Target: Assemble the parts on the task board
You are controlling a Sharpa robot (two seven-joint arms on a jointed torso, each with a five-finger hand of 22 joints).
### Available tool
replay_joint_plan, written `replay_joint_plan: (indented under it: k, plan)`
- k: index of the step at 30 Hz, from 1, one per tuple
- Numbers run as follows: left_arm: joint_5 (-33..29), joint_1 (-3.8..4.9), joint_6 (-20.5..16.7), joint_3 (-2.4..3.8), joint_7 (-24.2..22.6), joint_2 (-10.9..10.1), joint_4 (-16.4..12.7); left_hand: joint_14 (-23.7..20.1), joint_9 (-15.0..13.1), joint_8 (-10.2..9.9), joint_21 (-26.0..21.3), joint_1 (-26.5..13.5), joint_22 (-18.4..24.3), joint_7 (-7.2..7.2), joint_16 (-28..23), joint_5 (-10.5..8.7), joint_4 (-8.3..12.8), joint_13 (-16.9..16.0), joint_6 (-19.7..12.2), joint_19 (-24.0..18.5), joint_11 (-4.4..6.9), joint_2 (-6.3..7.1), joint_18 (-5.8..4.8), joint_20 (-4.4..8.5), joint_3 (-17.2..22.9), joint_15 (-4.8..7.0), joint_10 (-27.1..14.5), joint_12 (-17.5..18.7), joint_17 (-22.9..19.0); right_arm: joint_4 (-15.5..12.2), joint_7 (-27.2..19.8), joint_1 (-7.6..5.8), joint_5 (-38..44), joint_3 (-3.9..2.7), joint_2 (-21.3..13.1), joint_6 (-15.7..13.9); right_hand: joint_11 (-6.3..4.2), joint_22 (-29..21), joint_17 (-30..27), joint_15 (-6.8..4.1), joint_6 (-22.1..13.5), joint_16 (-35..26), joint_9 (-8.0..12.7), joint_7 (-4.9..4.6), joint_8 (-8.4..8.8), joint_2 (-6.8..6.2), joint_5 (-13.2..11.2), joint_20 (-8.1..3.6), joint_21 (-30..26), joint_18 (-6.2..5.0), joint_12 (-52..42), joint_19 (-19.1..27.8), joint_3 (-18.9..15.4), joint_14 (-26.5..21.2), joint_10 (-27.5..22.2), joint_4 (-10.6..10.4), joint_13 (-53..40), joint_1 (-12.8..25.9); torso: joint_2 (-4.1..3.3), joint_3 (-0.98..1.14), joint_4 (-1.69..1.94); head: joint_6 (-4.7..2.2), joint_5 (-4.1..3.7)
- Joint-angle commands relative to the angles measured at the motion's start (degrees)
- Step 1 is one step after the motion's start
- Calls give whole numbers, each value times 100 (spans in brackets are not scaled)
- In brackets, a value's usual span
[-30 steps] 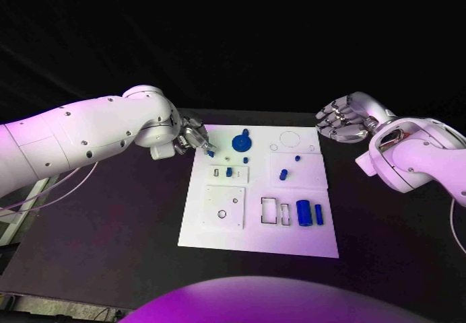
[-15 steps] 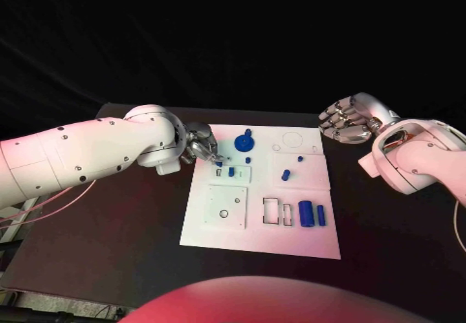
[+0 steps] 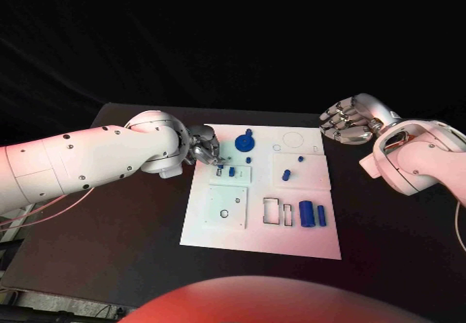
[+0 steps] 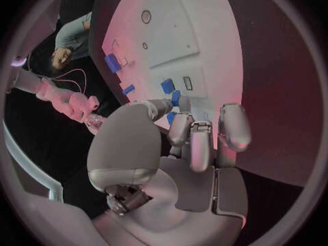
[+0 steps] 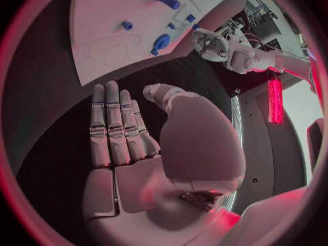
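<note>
The white task board (image 3: 291, 239) lies in the middle of the black table. My left hand (image 3: 204, 149) hovers at the board's far left corner and pinches a small blue part (image 4: 175, 99) between thumb and fingertips. It is held just above the small slotted plate (image 3: 241, 178). There another blue part (image 3: 231, 172) stands beside an empty slot (image 4: 187, 82). My right hand (image 3: 347, 120) hangs off the board's far right corner, fingers straight and together, holding nothing. A blue disc with a knob (image 3: 243, 142) sits near the far edge.
On the board lie a blue peg (image 3: 285, 175), a blue cylinder (image 3: 306, 213) and a thin blue bar (image 3: 320, 214) beside two rectangular recesses (image 3: 270, 210). A square plate with a hole (image 3: 225, 204) is at the near left. Bare black table surrounds the board.
My left hand has moved right and nearer, from the board's left edge to above the slotted plate, carrying the small blue part. The right hand has stayed in place.
</note>
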State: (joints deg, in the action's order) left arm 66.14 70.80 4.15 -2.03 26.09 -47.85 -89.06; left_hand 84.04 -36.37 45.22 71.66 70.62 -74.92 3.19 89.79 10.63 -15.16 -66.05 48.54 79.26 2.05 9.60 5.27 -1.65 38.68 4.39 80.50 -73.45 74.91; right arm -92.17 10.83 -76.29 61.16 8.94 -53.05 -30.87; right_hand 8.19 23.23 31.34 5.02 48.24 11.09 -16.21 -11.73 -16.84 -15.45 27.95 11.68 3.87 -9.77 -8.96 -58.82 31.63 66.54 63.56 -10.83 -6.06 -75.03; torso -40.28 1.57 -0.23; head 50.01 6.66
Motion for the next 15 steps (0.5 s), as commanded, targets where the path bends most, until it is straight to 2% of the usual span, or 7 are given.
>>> replay_joint_plan:
  k: [1,11,15]
  plan:
    - [242,-27,89,1,70,25,-18,596,-7,17,34,8,-507,-107,21,32,1009,-9,164,37,-11,42,-82,-12,1036,40,52,-37,1509,-4,-49,4,32,0,0,12,0,-5,-6,3,-13,-30,5,-2,5,3,25,14,-17,-70,21,5,-15,-45,-17,-32,5,37,-3,3,-5,-1,3]
    - [268,-91,257,1,250,57,26,596,-16,21,36,-35,-516,-109,21,130,1028,-1,194,45,-9,72,-83,-9,1077,42,64,-27,1509,-1,-54,8,29,0,4,14,0,-5,-6,3,-13,-30,5,-2,5,3,25,14,-17,-70,21,5,-15,-45,-17,-32,5,37,0,4,7,-1,-3]
    - [260,-113,302,1,284,67,40,596,-19,21,40,-49,-521,-110,21,160,1031,-4,200,49,-9,79,-84,-8,1087,43,69,-28,1509,-2,-56,11,28,0,6,14,0,-5,-6,3,-13,-30,5,-2,5,3,25,14,-17,-70,21,5,-15,-45,-17,-32,5,37,3,1,1,-1,7]
